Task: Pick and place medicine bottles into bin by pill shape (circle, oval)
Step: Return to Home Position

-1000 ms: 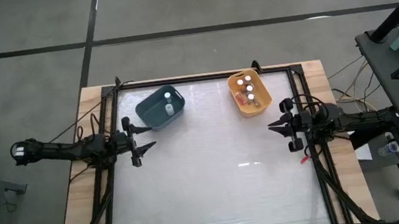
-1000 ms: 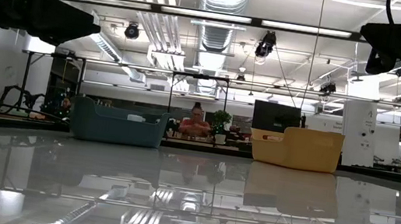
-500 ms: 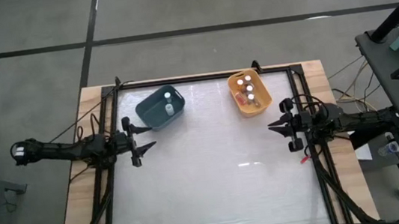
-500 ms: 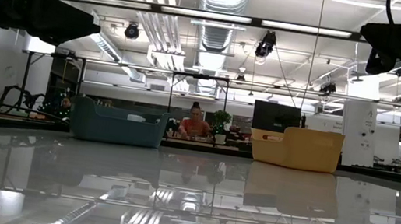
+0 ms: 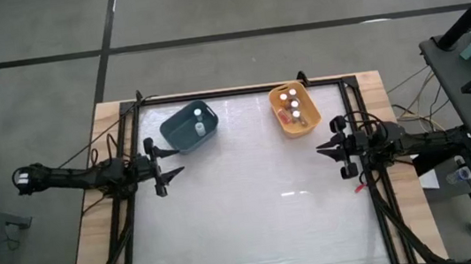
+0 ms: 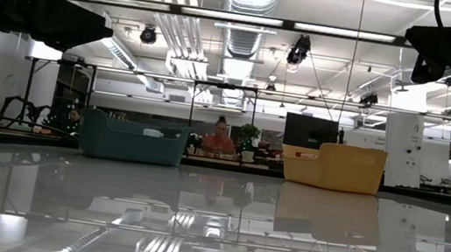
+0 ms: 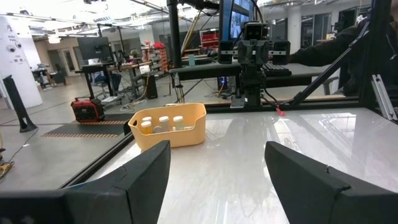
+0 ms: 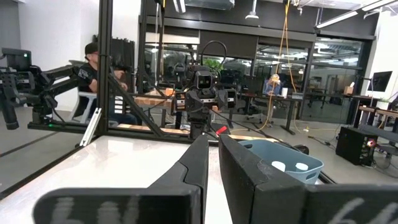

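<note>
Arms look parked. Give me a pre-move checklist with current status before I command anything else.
1. Medicine bottles all inside the bins: ok.
2. Blue bin upright: ok.
3. Yellow bin upright: ok.
4. Left gripper empty, fingers open, clear of the blue bin: ok.
5. Right gripper empty, clear of the yellow bin: ok.
6. Bottles sorted by pill shape: cannot tell.

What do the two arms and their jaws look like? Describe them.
The left arm and right arm are slim dark jointed tubes with thin cables alongside. The left gripper and right gripper each carry two flat matte-black jaws tapering to the tips.
</note>
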